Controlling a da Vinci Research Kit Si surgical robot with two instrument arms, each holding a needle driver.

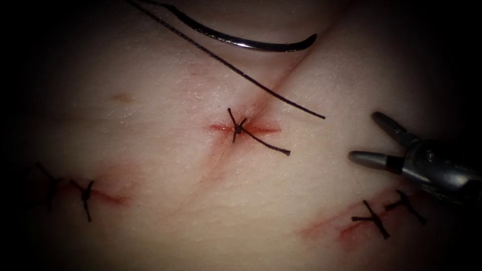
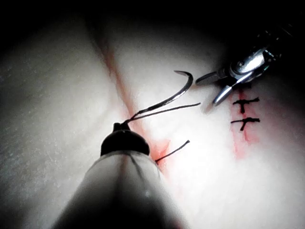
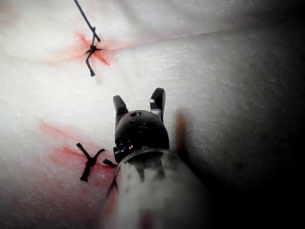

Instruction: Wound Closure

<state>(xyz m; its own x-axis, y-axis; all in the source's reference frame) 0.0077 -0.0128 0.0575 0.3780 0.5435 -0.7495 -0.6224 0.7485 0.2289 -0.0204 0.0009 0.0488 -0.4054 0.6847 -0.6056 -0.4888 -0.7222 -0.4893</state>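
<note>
The curved needle [image 1: 241,42] hangs free above the far end of the cut [image 1: 281,75], clear of the tissue [image 1: 165,165], its point towards the right. My left tool [image 2: 118,127] is shut on the thread just behind the needle's tail end. Thread [image 1: 226,62] trails from that tail across the cut to a loose end on the right side. A tied stitch [image 1: 236,128] with short tails sits on the cut, with red fluid around it. My right tool [image 1: 362,135] stands open to the right of the cut, holding nothing; its open jaws [image 3: 138,95] sit above the tissue.
Older stitches close two other cuts: one pair at the lower left [image 1: 85,193], another pair at the lower right [image 1: 374,218] just below the right tool. Red fluid stains the tissue around them.
</note>
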